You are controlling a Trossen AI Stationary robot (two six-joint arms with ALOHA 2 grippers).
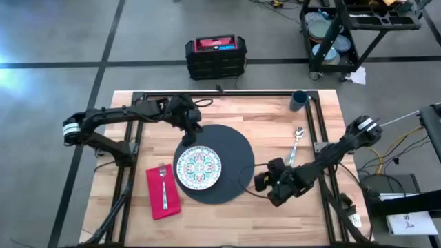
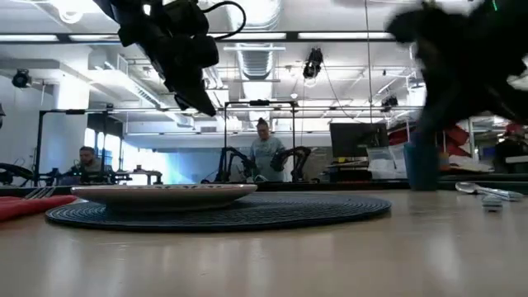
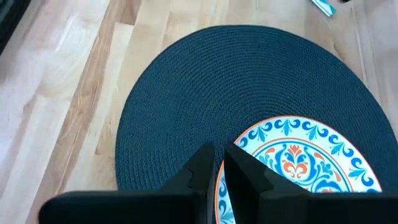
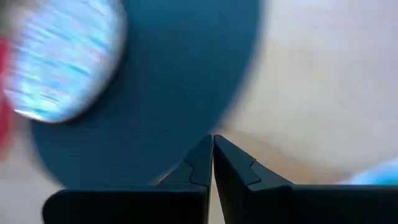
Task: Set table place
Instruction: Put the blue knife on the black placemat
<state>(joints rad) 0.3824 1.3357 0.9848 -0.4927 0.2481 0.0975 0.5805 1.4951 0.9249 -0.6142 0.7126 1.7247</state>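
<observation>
Woven round mat (image 1: 226,155), patterned plate (image 1: 198,167)

light plank worktop (image 1: 227,107); dark grey woven mat (image 1: 231,148); white plate (image 1: 198,167), blue-orange floral pattern; red napkin (image 1: 154,196); silver fork (image 1: 164,186), spoon (image 1: 296,141); dark blue cup (image 1: 299,100).

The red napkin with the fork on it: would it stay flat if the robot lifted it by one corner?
Probably not. The napkin lies thin and flat on the table like cloth, so it would likely droop. The fork rests loose along it and would probably slide off. Pushed, it may bunch up instead of gliding.
</observation>
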